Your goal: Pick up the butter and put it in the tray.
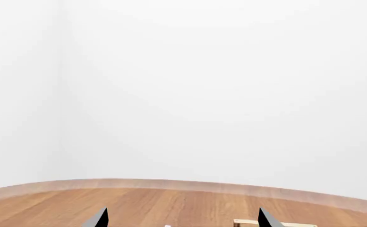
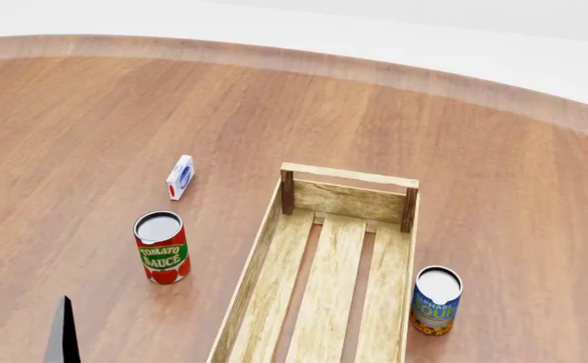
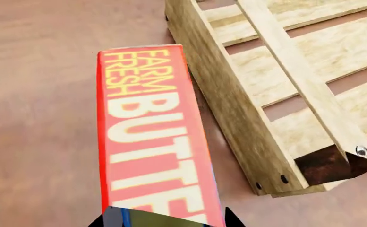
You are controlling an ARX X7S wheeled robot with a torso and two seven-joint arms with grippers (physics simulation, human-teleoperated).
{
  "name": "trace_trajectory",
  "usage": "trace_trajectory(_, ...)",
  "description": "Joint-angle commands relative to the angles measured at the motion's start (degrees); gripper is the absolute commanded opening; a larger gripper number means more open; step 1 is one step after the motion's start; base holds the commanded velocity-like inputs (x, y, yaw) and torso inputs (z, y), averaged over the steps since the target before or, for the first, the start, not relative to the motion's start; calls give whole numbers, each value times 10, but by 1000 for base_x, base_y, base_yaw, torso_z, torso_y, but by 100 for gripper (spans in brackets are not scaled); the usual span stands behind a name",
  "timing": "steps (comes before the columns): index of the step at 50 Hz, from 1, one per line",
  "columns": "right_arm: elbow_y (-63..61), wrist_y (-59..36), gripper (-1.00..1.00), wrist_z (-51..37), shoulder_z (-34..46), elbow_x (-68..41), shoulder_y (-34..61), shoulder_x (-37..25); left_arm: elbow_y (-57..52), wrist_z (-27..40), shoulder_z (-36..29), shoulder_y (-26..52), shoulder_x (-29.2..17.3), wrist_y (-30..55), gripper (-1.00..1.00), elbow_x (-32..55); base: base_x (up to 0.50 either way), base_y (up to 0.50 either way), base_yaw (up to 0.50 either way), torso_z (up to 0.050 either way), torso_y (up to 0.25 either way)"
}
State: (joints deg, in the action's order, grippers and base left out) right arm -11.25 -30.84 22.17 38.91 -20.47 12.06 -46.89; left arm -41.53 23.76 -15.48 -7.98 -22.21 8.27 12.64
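The butter, a red-orange carton with "FARM FRESH BUTTER" lettering, fills the right wrist view. It sits between the jaws of my right gripper, which is shut on its near end. It lies just outside the corner of the light-wood tray. The head view shows the tray with nothing in it; the butter and right gripper are out of that view. My left gripper is open and empty, pointing across the table toward the wall. One left fingertip shows at the head view's lower left.
A tomato sauce can stands left of the tray. A small white-blue-red carton lies behind it. A blue soup can stands at the tray's right side. The round wooden table's edge curves behind.
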Motion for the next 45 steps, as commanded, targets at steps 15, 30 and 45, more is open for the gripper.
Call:
trace_trajectory(15,-191,7,-100,-46,-18,-22,-94,-91,-8,5,-2,2,-4,3,100,4,0,0,0,0,0)
trace_trajectory(30,-347,165,-100,-181,-103,-65,-272,-237,-19,10,3,4,-9,10,100,11,0,0,0,0,0)
trace_trajectory(45,-378,296,-100,-299,-119,-28,-386,-332,-25,13,2,2,-13,11,100,13,0,0,0,0,0)
